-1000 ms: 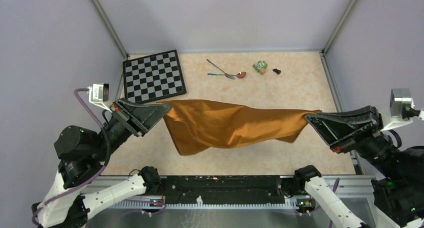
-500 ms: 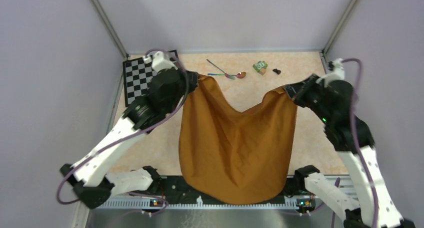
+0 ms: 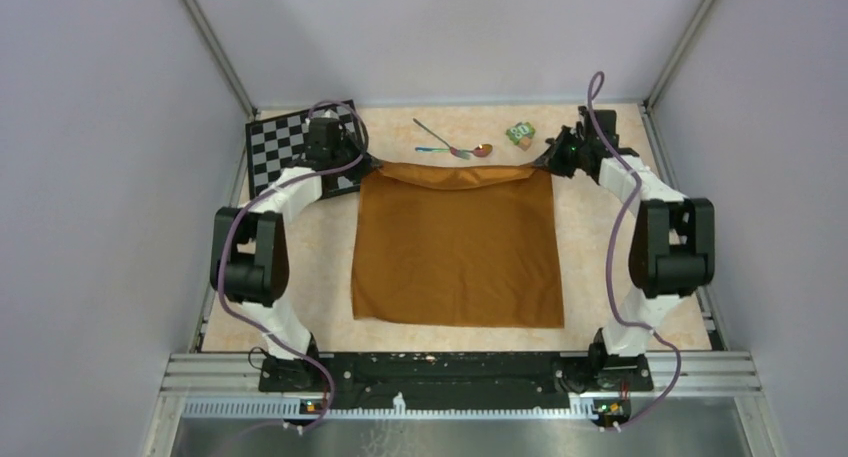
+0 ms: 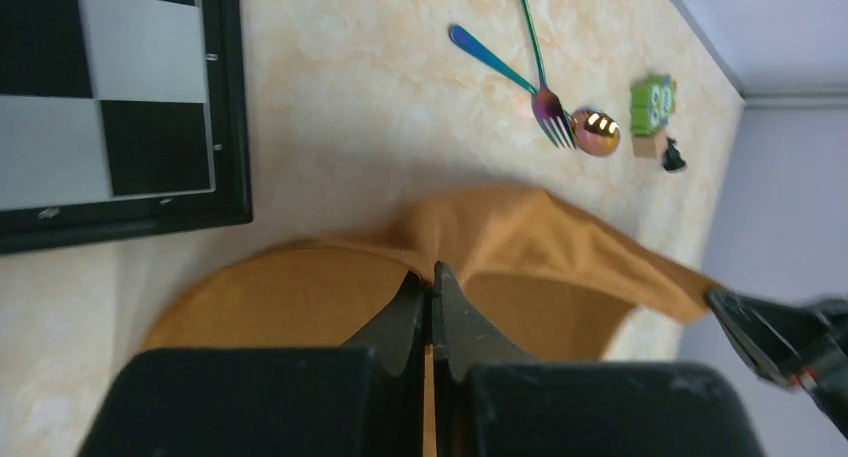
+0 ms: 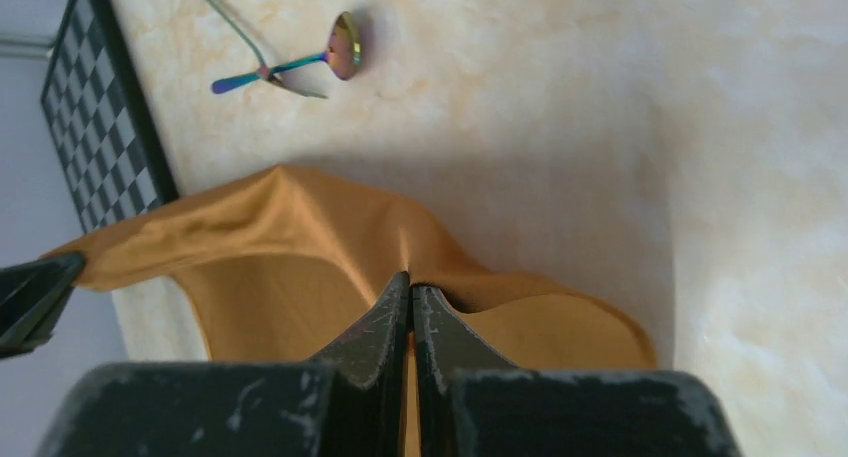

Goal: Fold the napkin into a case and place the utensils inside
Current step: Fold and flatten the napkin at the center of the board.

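The orange-brown napkin lies spread flat on the table, its far edge lifted a little. My left gripper is shut on the napkin's far left corner. My right gripper is shut on the far right corner. Beyond the far edge lie the two utensils, crossed: a fork and a spoon with a coppery bowl. They also show in the left wrist view and in the right wrist view.
A black-and-white chessboard lies at the far left under my left arm. A small green block and a small black piece sit at the far right near my right gripper. Walls close in on the left, right and back.
Both grippers have carried the napkin from hanging stretched over the near side to the far side and laid it down flat. Both arms now reach to the back of the table.
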You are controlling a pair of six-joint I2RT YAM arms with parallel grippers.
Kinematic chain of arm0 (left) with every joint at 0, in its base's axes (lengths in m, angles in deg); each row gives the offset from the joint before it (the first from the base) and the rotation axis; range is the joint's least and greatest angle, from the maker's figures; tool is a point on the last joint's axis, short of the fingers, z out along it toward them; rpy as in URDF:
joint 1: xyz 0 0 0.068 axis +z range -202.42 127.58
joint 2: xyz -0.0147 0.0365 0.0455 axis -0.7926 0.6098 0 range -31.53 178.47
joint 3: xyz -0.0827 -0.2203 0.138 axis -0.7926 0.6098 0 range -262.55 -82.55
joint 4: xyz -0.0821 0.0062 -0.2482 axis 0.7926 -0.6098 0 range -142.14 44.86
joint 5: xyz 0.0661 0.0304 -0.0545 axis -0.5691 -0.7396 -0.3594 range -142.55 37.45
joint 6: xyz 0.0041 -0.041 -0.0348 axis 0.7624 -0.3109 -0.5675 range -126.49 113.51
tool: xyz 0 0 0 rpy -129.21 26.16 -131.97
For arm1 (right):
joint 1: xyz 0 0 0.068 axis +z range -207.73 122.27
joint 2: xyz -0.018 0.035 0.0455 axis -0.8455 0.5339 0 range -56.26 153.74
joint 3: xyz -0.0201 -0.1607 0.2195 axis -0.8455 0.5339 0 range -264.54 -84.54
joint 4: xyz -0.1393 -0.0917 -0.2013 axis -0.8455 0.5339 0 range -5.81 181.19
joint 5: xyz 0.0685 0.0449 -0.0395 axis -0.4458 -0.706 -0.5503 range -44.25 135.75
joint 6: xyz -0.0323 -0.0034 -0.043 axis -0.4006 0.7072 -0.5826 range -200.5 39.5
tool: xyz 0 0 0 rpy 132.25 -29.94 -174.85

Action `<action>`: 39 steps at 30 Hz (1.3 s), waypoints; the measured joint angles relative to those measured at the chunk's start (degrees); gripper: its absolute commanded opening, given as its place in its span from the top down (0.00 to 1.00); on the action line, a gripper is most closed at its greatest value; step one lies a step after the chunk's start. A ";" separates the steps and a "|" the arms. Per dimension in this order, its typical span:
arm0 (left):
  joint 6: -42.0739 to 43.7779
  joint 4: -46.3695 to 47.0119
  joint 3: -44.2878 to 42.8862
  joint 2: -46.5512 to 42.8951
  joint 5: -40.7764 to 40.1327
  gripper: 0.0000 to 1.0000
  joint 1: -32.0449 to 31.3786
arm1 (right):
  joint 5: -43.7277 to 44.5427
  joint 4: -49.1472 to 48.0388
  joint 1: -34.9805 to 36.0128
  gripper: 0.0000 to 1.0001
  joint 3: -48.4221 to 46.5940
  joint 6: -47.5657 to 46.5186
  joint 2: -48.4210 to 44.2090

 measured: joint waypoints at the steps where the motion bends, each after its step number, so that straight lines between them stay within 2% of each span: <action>1: -0.11 1.18 -0.63 2.05 2.93 1.00 0.92 | -1.64 -0.81 -0.07 1.00 -1.97 -0.24 2.67; 4: -0.81 4.92 -1.33 7.06 11.13 1.00 3.10 | -6.99 -2.12 -0.09 1.00 -6.27 -1.11 8.81; 7: -1.31 6.19 -1.33 9.01 16.04 1.00 3.63 | -10.01 -1.95 -0.09 1.00 -6.34 -1.51 9.84; 14: 1.18 4.00 -1.29 7.26 19.80 1.00 3.41 | -10.62 1.90 -0.33 1.00 -6.56 -3.74 8.20; 20: 5.66 -3.76 4.17 -3.10 19.32 1.00 3.50 | -9.60 6.38 -0.35 1.00 1.49 -5.22 -4.28; 25: 8.96 -9.77 13.88 -15.26 18.49 1.00 3.48 | -9.55 10.88 -0.35 1.00 12.24 -6.21 -15.78; 29: 9.68 -14.19 20.96 -21.14 18.78 1.00 3.48 | -9.62 14.88 -0.11 1.00 19.69 -6.64 -22.08; 39: 6.58 -23.41 32.57 -32.11 16.63 1.00 3.48 | -4.44 25.42 0.09 1.00 25.16 -7.08 -32.20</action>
